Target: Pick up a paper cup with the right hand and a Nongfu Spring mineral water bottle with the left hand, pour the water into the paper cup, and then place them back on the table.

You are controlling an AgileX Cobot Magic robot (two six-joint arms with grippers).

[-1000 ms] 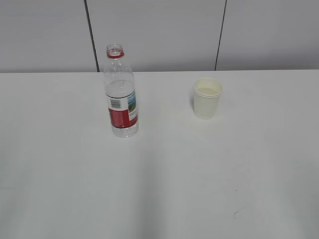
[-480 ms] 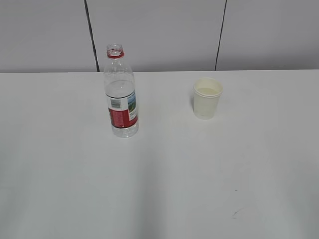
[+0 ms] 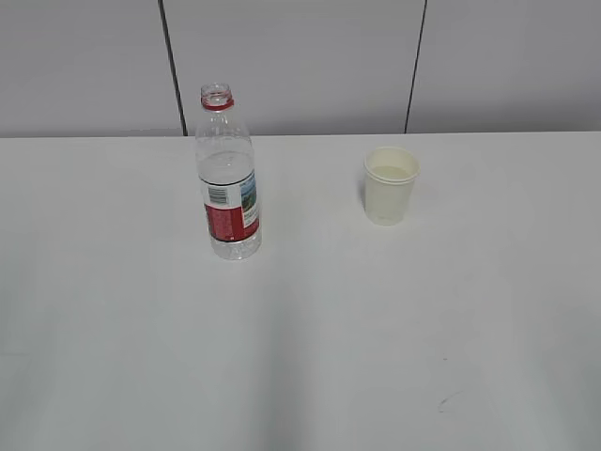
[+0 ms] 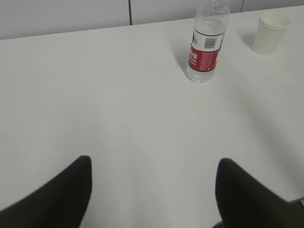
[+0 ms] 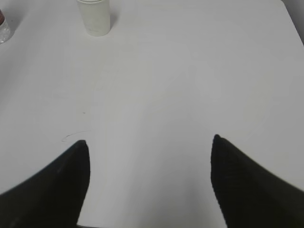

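The Nongfu Spring bottle (image 3: 227, 178) stands upright and capless at the table's left middle, partly filled with water; it also shows in the left wrist view (image 4: 206, 45). The paper cup (image 3: 390, 185) stands upright to its right, with liquid showing inside; it shows in the left wrist view (image 4: 270, 32) and the right wrist view (image 5: 95, 17). My left gripper (image 4: 154, 164) is open and empty, well short of the bottle. My right gripper (image 5: 149, 145) is open and empty, well short of the cup. Neither arm shows in the exterior view.
The white table (image 3: 310, 319) has small dark scuff marks near the front right (image 3: 446, 402). A grey panelled wall (image 3: 300, 56) stands behind the table's far edge. The table's right edge shows in the right wrist view (image 5: 292, 19).
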